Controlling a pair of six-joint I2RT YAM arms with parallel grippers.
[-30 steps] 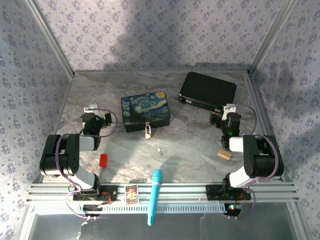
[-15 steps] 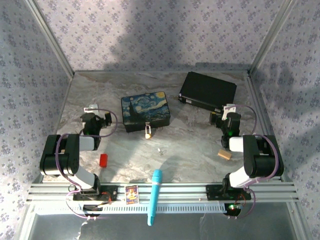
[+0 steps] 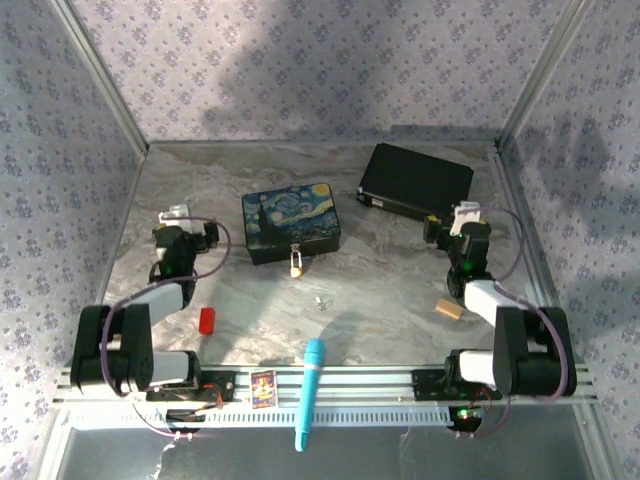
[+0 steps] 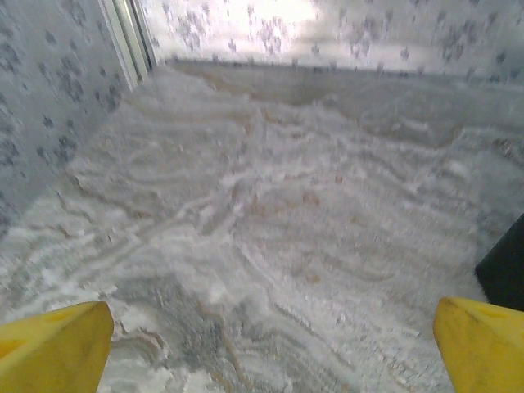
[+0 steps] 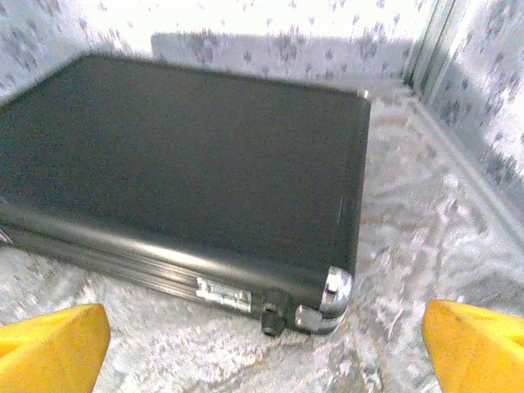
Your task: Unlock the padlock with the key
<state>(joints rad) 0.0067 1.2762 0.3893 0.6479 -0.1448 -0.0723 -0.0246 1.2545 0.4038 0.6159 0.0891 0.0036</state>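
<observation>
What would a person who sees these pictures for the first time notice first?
The starry-night painted tin at the middle of the table draws the eye first, with the tiny brass padlock at its front edge. Behind it to the right lies a flat black case, and a light blue pen-shaped thing lies across the rail at the near edge.
</observation>
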